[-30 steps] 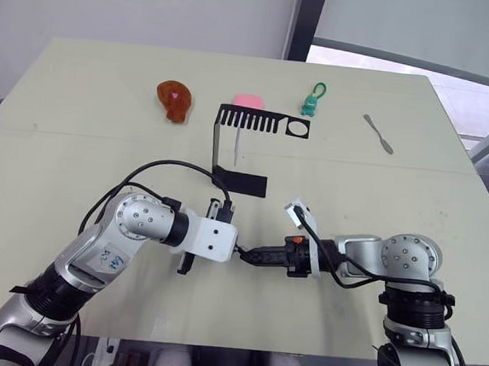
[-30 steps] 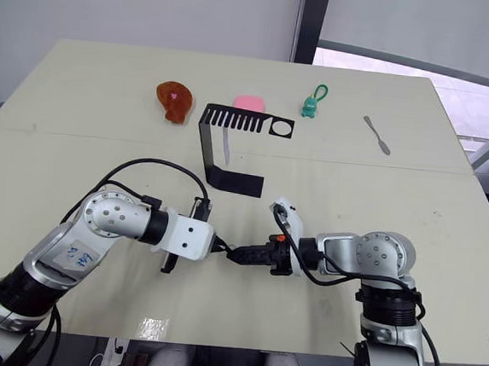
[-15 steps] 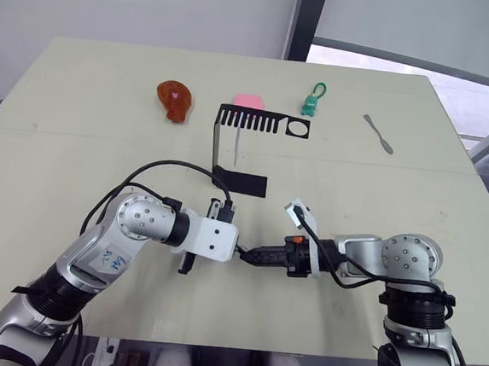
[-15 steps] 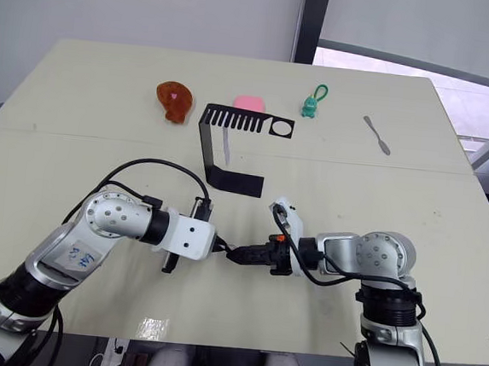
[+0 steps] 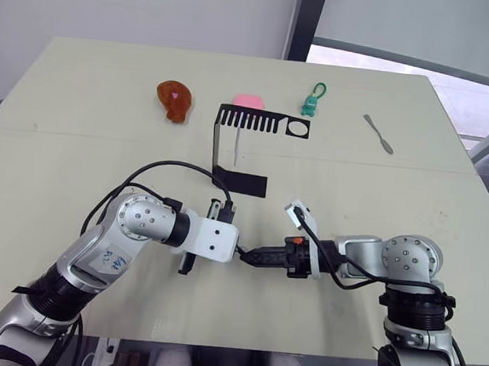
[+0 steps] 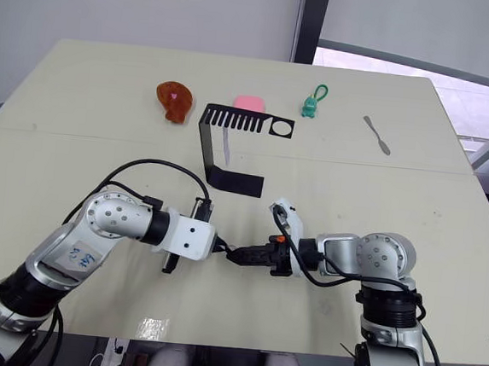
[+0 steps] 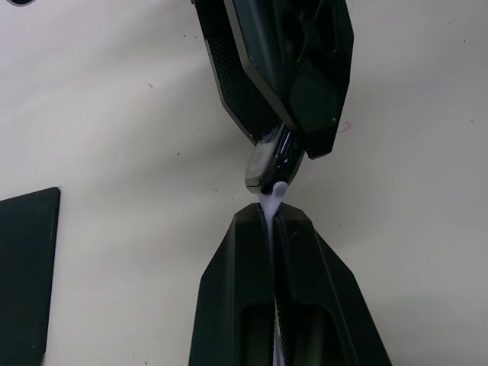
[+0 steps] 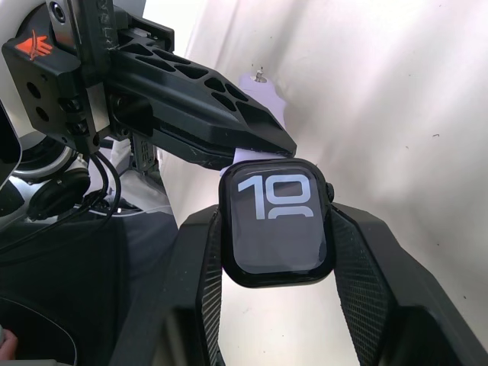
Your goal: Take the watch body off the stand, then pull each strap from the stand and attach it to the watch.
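Near the front edge of the tabletop (image 5: 448, 209), both grippers are meeting tip to tip. Right gripper (image 8: 276, 229) is clamping the watch body (image 8: 277, 220) w/ screen showing pale digits. Left gripper (image 7: 272, 217) is pinching one lavender strap (image 7: 272, 200), its end touching the watch's edge. Further back, the stand (image 5: 239, 148) is sitting upright, w/ a second strap (image 5: 235, 148) hanging from its comb top. Beyond it: orange object (image 5: 174, 100), pink block (image 5: 248, 101), green keychain figure (image 5: 312, 101); metal tool (image 5: 377, 133) well apart to the right.
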You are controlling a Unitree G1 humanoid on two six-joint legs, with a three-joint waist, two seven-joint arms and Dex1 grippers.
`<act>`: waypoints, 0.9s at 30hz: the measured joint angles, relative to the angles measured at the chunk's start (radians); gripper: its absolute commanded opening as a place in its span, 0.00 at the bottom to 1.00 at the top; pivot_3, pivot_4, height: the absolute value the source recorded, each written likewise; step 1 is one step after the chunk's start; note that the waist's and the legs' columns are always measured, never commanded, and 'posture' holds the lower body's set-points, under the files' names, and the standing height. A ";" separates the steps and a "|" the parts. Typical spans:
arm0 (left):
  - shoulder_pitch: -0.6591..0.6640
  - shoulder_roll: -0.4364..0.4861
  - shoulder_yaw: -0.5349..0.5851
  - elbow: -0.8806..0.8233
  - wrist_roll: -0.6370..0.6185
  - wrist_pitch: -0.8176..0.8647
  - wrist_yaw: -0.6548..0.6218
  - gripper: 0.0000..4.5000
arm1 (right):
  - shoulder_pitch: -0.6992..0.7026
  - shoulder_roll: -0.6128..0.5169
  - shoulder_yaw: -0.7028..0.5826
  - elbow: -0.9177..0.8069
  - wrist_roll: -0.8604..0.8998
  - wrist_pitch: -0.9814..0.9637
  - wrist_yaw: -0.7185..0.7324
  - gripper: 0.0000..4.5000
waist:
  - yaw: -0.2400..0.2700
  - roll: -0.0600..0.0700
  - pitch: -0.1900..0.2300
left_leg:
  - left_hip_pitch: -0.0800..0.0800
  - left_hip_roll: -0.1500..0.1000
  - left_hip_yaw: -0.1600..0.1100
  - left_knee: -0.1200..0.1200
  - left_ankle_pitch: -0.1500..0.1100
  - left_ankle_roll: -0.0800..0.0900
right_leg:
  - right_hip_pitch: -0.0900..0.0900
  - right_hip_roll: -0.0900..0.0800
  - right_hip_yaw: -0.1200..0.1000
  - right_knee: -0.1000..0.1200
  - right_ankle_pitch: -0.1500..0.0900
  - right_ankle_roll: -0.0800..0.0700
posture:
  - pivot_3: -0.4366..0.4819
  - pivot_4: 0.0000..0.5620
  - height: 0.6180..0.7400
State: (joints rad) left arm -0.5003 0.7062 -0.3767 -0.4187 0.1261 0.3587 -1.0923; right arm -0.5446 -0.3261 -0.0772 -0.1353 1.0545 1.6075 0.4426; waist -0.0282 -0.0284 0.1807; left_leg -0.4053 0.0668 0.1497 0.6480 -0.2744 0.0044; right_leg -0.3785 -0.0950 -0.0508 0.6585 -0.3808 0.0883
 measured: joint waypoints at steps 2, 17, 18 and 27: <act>0.001 0.001 0.000 0.000 -0.001 -0.001 0.000 0.00 | 0.000 0.000 0.001 0.000 0.000 0.000 0.000 0.35 | 0.000 0.000 0.000 | 0.000 0.000 0.000 0.000 0.000 0.000 | 0.000 0.000 0.000 0.000 0.000 0.000 | 0.48 0.27 1.00; 0.004 0.001 0.000 0.000 0.001 -0.001 0.001 0.00 | 0.000 0.000 0.003 0.000 0.000 0.000 0.000 0.35 | 0.000 0.000 0.000 | 0.000 0.000 0.000 0.000 0.000 0.000 | 0.000 0.000 0.000 0.000 0.000 0.000 | 0.48 0.27 1.00; 0.004 0.000 0.000 0.000 0.001 -0.001 0.001 0.00 | 0.000 0.000 0.003 0.000 0.000 0.000 0.000 0.35 | 0.000 0.000 0.000 | 0.000 0.000 0.000 0.000 0.000 0.000 | 0.000 0.000 0.000 0.000 0.000 0.000 | 0.48 0.27 1.00; 0.006 -0.001 0.001 -0.001 -0.003 0.010 0.001 0.14 | 0.000 0.001 0.005 0.000 0.000 0.000 0.000 0.35 | 0.000 0.000 0.000 | 0.000 0.000 0.000 0.000 0.000 0.000 | 0.000 0.000 0.000 0.000 0.000 0.000 | 0.48 0.27 1.00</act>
State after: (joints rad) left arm -0.4944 0.7049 -0.3761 -0.4193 0.1236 0.3691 -1.0913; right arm -0.5447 -0.3254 -0.0723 -0.1353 1.0544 1.6078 0.4427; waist -0.0282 -0.0284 0.1807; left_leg -0.4053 0.0668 0.1498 0.6481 -0.2744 0.0044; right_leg -0.3785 -0.0949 -0.0508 0.6588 -0.3808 0.0883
